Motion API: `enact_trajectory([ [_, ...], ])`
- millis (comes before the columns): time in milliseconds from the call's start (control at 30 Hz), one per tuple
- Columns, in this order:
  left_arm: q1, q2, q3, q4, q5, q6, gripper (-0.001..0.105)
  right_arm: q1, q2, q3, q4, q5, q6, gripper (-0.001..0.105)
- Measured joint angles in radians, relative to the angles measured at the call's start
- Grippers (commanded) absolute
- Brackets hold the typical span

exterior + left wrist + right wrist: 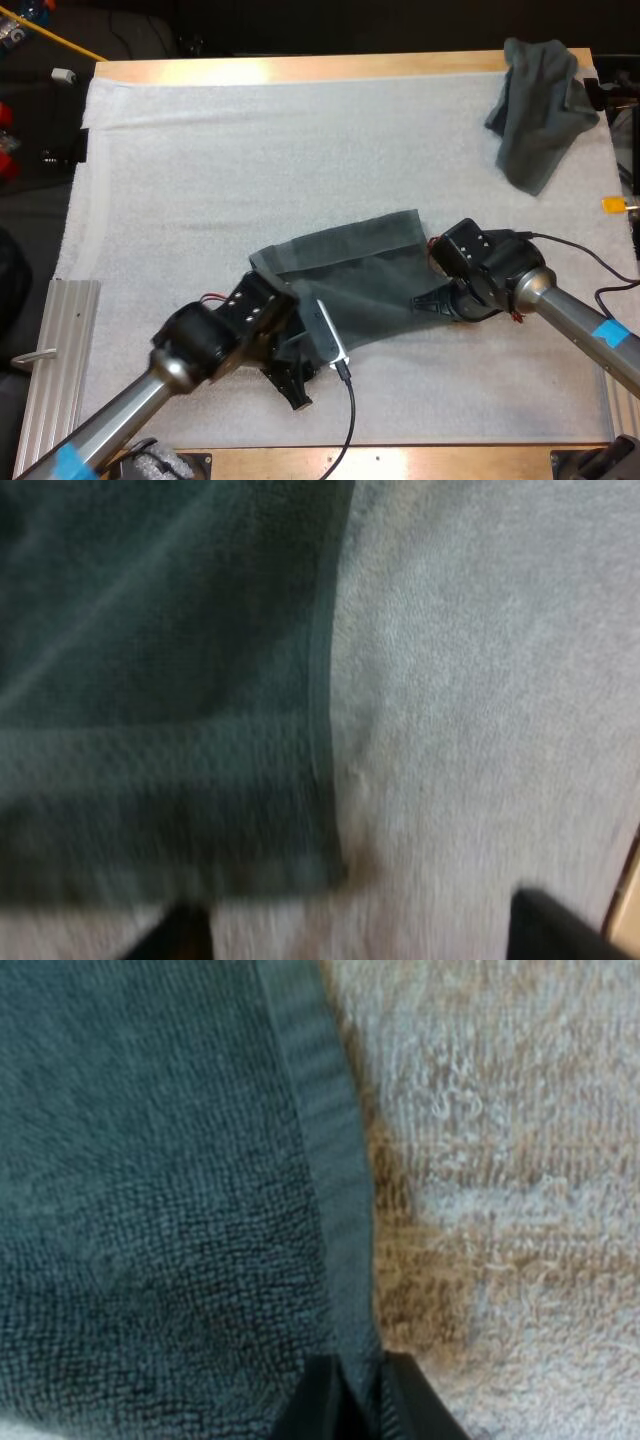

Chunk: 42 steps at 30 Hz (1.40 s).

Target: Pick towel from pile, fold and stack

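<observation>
A flat towel (350, 285) lies at the middle of the mat (200, 180), a crumpled towel (535, 100) at its far right corner. The right hand (365, 1405) clamps the flat towel's hem; the left hand (370, 935), fingers apart, hangs over the mat's near side.

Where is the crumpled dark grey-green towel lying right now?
In the high view, the crumpled dark grey-green towel lies at the far right corner of the white mat, well apart from the flat dark grey-green towel near the middle.

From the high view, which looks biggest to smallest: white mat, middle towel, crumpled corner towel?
Biggest: white mat
Next: middle towel
Smallest: crumpled corner towel, though it's bunched up and farther from the camera, so less sure.
</observation>
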State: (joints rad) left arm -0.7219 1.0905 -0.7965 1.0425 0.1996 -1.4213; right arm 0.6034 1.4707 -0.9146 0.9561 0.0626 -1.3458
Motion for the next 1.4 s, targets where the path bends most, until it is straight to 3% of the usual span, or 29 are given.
enact_trajectory([
  [767, 0.000, 0.407, 0.024, -0.105, 0.000, 0.000, 0.058, 0.000, 0.001, 0.000, -0.037, 0.009, 0.000, 0.000],
  [1000, 0.000, 0.452, 0.015, -0.101, -0.003, -0.011, 0.057, 0.000, 0.001, 0.000, -0.037, 0.009, 0.000, 0.000],
  [1133, 0.000, 0.454, 0.013, -0.103, 0.001, -0.017, 0.040, 0.000, 0.001, 0.000, -0.037, 0.009, 0.000, 0.000],
  [1300, 0.000, 0.462, 0.013, -0.105, -0.002, -0.027, 0.004, 0.000, 0.001, 0.000, -0.037, 0.009, 0.000, 0.000],
  [1400, 0.000, 0.462, 0.013, -0.107, -0.002, -0.031, 0.000, 0.000, 0.001, 0.000, -0.037, 0.009, 0.000, 0.000],
])
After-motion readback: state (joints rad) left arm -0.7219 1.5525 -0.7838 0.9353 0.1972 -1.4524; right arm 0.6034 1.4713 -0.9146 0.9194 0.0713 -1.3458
